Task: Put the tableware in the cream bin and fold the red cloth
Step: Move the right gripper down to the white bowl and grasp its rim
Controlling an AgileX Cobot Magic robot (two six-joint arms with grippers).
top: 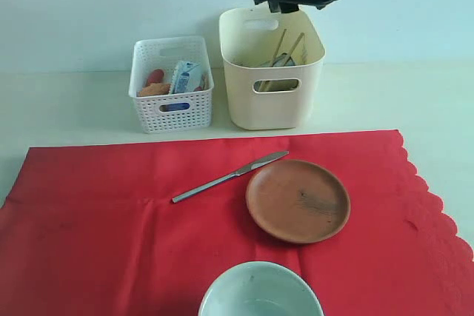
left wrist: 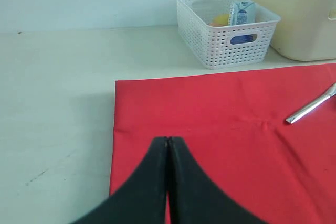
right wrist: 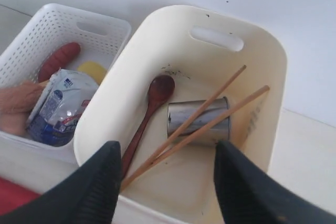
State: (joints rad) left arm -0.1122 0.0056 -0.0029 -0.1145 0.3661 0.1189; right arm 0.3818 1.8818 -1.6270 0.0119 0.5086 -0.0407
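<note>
Two chopsticks [right wrist: 247, 101], a wooden spoon [right wrist: 159, 89] and a steel cup [right wrist: 178, 113] lie in the cream bin [top: 274, 109] below the spread right claw [right wrist: 167, 153], while the left claw [left wrist: 168, 140] is pressed together above the red cloth [left wrist: 220, 156].

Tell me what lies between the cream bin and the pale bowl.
In the exterior view: a strip of bare table, then the silver knife, its blade end, and the round brown plate, both on the red cloth.

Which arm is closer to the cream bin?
Right. The right end effector hangs open just above the cream bin; the left end effector sits shut over the red cloth, well away.
</note>
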